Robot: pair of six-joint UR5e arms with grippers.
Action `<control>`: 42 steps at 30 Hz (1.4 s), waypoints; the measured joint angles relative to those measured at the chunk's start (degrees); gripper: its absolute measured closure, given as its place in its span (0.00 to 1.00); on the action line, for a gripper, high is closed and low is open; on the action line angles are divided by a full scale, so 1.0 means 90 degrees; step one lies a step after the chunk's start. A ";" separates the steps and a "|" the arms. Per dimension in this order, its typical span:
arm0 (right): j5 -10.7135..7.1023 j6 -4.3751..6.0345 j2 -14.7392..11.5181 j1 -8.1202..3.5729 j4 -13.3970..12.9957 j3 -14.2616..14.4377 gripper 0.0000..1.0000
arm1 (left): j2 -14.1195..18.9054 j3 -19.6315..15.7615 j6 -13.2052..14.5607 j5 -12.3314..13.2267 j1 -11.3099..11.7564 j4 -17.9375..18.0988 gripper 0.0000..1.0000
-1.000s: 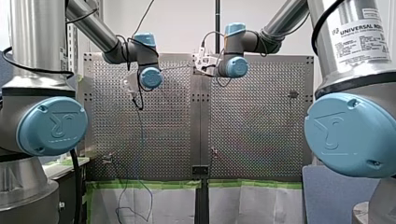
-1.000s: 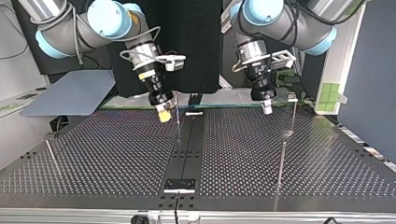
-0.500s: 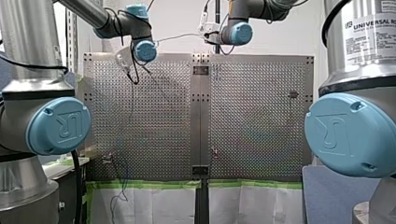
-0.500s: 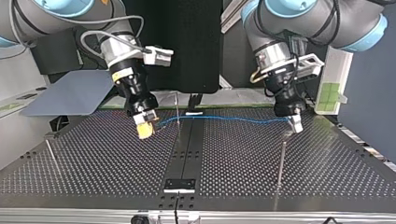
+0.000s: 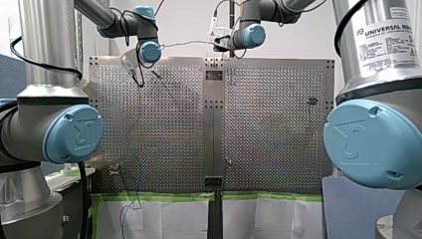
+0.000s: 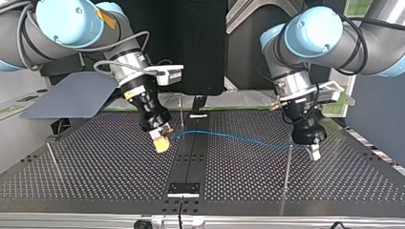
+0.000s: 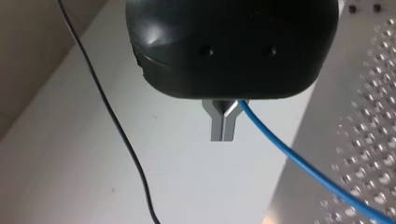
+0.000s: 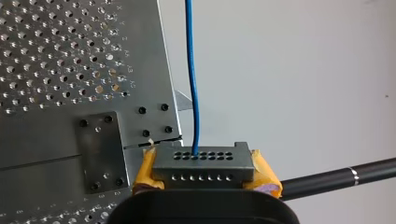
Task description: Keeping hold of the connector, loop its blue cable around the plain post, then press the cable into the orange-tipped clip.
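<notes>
You'll see my right gripper clamping the connector, my left gripper pinched on the blue cable spanning between them.

front view | white label on my right arm's grey column: "UNIVERSAL ROB…", running off the view's edge; the smaller print under it is too fine to read | blue joint caps: embossed mark, letters unclear | top and both wrist views: no legible text
</notes>
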 joint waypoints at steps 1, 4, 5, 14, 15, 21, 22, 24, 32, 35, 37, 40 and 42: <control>-0.0007 0.0002 0.0040 -0.0003 0.0060 -0.0059 1.00 | -0.0049 0.0053 -0.0026 0.0051 0.0052 -0.0050 1.00; -0.0023 -0.0018 0.0194 -0.0013 0.0257 -0.0257 1.00 | -0.0155 0.0241 -0.0089 0.0239 0.0240 -0.0238 1.00; -0.0026 -0.0032 0.0247 -0.0015 0.0318 -0.0316 1.00 | -0.0178 0.0311 -0.0105 0.0311 0.0311 -0.0310 1.00; -0.0032 -0.0063 0.0533 -0.0030 0.0803 -0.0825 1.00 | -0.0631 0.0899 -0.0309 0.0898 0.0899 -0.0897 1.00; -0.0032 -0.0067 0.0569 -0.0033 0.0820 -0.0845 1.00 | -0.0681 0.0953 -0.0324 0.0954 0.0953 -0.0955 1.00; -0.0005 -0.0133 0.0732 -0.0036 0.0852 -0.0871 1.00 | -0.0810 0.1282 -0.0475 0.1281 0.1281 -0.1279 1.00; 0.0009 -0.0143 0.0743 -0.0037 0.0850 -0.0872 1.00 | -0.0813 0.1333 -0.0488 0.1334 0.1334 -0.1334 1.00; 0.0055 -0.0162 0.0764 -0.0038 0.0841 -0.0873 1.00 | -0.0819 0.1463 -0.0506 0.1461 0.1461 -0.1459 1.00; 0.0200 -0.0185 0.0793 -0.0057 0.0829 -0.0874 1.00 | -0.0974 0.1923 -0.0488 0.1951 0.1950 -0.1911 1.00; 0.0287 -0.0235 0.0799 -0.0065 0.0857 -0.0872 1.00 | -0.1067 0.1901 -0.0460 0.2117 0.2116 -0.1924 1.00; 0.0337 -0.0273 0.0805 -0.0066 0.0891 -0.0870 1.00 | -0.1098 0.1816 -0.0451 0.2232 0.2229 -0.1871 1.00; 0.0413 -0.0307 0.0813 -0.0067 0.0922 -0.0867 1.00 | -0.1121 0.1625 -0.0487 0.2443 0.2321 -0.1703 1.00; 0.0463 -0.0322 0.0816 -0.0067 0.0934 -0.0866 1.00 | -0.1140 0.1483 -0.0538 0.2591 0.2310 -0.1570 1.00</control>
